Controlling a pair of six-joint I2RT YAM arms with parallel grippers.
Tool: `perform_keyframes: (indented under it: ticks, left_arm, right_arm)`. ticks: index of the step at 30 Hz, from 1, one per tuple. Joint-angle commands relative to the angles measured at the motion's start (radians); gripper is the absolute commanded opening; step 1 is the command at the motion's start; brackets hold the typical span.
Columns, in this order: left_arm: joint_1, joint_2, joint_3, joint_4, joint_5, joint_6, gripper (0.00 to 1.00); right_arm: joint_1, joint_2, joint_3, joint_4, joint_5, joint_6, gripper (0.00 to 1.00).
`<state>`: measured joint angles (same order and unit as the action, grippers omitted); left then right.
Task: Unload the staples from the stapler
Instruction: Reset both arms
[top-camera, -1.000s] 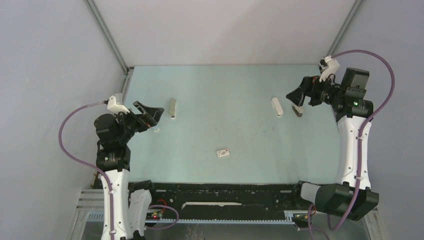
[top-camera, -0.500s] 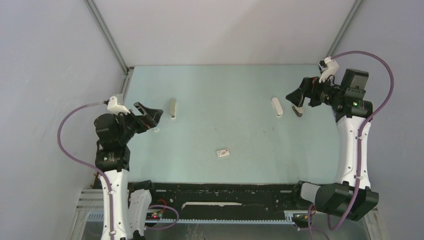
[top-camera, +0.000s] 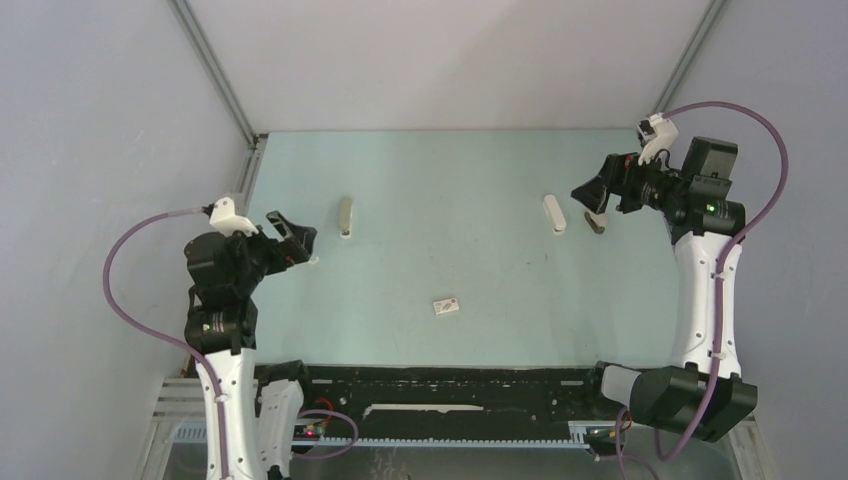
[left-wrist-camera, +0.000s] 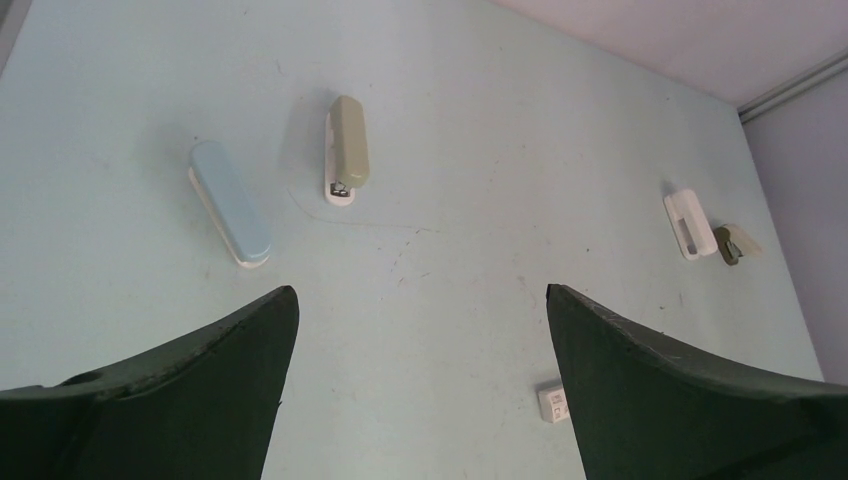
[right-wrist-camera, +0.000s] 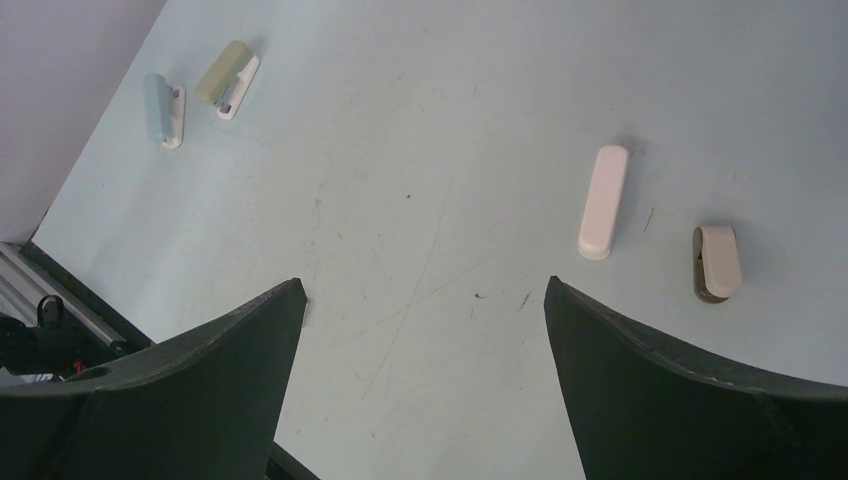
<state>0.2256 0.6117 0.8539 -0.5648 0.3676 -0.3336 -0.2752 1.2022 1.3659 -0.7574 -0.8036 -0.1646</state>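
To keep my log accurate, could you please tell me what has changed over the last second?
The left gripper, open and empty, drew back slightly toward its base at the near-left edge. The right gripper stayed open near the small tan stapler. The olive-green stapler, the white stapler and the small white rectangular box did not move. Nothing was gripped or released.
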Motion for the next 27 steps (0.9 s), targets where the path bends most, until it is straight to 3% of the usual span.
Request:
perform_keyframes:
  ticks: [1, 27]
  left_arm:
    - [0.008, -0.024, 0.040, -0.022, -0.032, 0.047, 1.00]
    - [0.007, -0.072, 0.026, -0.058, -0.040, 0.064, 1.00]
  right_arm:
    - [-0.007, -0.029, 0.002, 0.032, 0.001, 0.014, 1.00]
    - [-0.053, -0.053, 0.001, 0.063, -0.029, 0.039, 1.00]
